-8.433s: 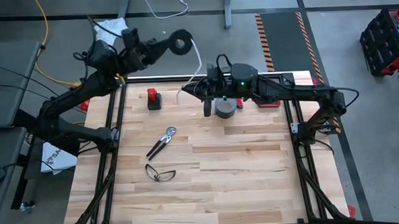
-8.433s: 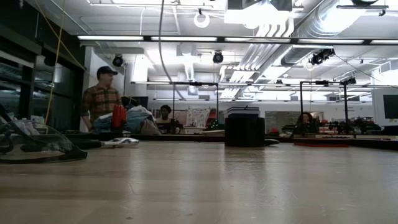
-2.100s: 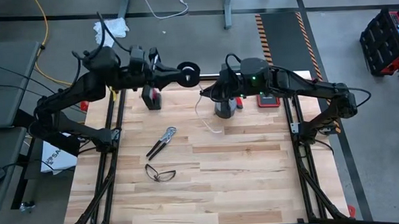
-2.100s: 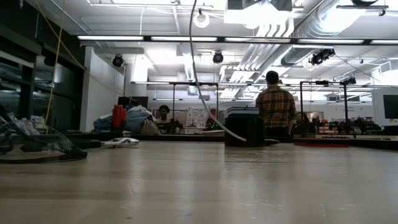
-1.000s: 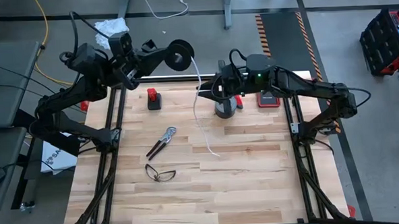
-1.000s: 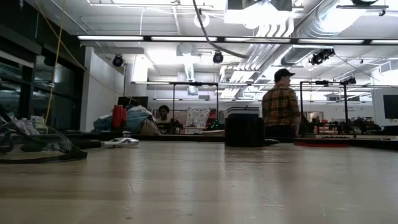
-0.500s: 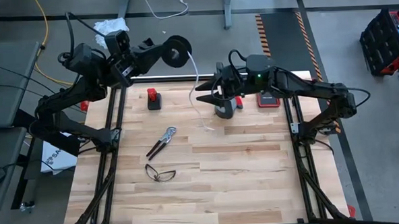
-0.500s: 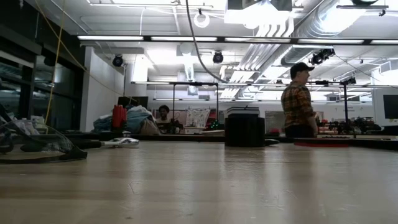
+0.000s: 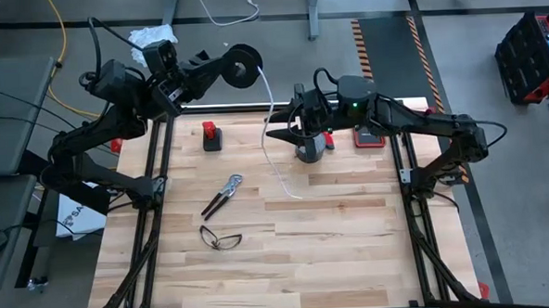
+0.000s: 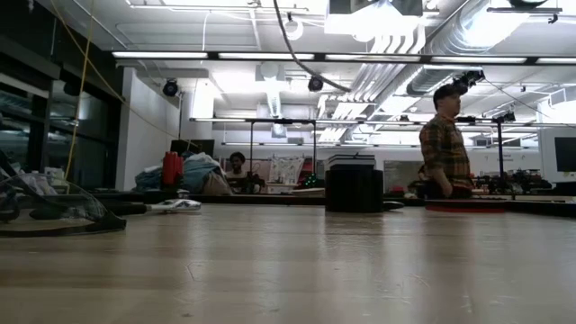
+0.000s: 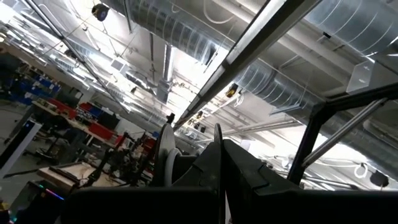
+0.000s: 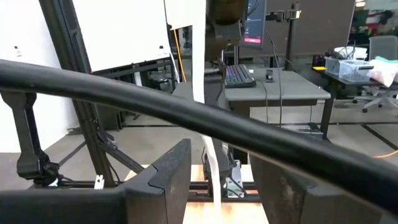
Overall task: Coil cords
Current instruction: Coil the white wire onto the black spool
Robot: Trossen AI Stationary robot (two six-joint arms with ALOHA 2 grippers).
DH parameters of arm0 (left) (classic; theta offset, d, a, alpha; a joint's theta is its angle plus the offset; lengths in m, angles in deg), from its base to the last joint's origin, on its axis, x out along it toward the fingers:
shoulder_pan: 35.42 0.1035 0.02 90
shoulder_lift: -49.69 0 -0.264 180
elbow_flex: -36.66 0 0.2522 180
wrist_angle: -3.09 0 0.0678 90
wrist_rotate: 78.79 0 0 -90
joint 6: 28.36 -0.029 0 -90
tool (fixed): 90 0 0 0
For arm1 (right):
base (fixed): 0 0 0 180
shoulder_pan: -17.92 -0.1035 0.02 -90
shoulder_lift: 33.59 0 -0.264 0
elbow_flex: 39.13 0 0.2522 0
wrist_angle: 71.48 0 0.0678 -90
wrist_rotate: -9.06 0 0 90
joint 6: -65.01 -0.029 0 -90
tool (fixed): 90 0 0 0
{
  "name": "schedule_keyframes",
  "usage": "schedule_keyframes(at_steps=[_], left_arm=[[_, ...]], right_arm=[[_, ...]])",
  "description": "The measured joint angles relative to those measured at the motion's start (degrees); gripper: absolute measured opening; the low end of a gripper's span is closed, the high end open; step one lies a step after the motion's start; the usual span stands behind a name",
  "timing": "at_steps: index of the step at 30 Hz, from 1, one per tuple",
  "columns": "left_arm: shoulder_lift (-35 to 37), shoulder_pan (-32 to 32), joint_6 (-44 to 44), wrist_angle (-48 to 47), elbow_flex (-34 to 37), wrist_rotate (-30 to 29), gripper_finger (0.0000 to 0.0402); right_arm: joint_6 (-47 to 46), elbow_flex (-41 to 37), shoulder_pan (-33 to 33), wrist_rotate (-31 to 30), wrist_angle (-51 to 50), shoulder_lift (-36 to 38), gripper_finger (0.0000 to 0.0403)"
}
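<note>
Above the table's far edge (image 9: 226,108), our left hand (image 9: 217,71) grips the spool (image 9: 243,64), the white cord (image 9: 269,136) trailing down between the spread fingers of our right hand (image 9: 275,133). We are mid-winding; next we turn the spool, guiding slack.

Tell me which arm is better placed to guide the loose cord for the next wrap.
Right. The right pincer stands open right beside the hanging white cord, which passes between its fingers in the right wrist view. The left pincer is shut on the spool, so it is likely occupied.
</note>
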Motion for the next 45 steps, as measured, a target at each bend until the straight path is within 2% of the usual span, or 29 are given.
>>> schedule_keyframes(at_steps=[8,12,16,21,22,24,31,34,38,45], left_arm=[[-0.52,0.0,0.09,0.43,0.0,0.0,0.0],[-1.19,0.0,0.41,0.56,0.0,0.0,0.0],[-1.46,0.0,0.55,0.51,0.07,0.22,0.0],[-1.44,0.0,0.67,0.86,0.07,0.26,0.0],[-1.44,0.0,0.68,0.82,0.07,0.31,0.0],[-1.44,0.0,0.71,0.82,0.07,0.34,0.0],[-1.44,0.0,0.73,0.8,0.07,0.36,0.0],[-1.44,0.0,0.69,0.8,0.07,0.5,0.0],[-1.37,0.0,0.7,0.75,0.07,1.16,0.0],[-1.22,0.07,0.66,0.74,0.07,1.18,0.0]], right_arm=[[-0.04,0.0,0.0,0.0,0.74,-0.37,0.0156],[-0.02,0.0,-0.06,-0.02,0.74,-0.37,0.0142],[0.95,0.0,-0.04,-0.03,0.69,-0.37,0.0104],[1.47,0.0,-0.04,-0.04,0.51,-0.37,0.0018],[1.45,0.0,-0.04,-0.04,0.48,-0.37,0.001],[1.46,0.0,-0.04,-0.04,0.46,-0.37,0.0018],[1.47,0.0,-0.04,-1.29,0.47,-0.37,0.0102],[2.23,0.0,-0.04,-1.29,0.45,-0.33,0.0125],[5.2,0.0,-0.04,-1.53,0.0,0.85,0.0129],[3.81,0.04,0.09,-1.55,-0.26,2.54,0.0126]])
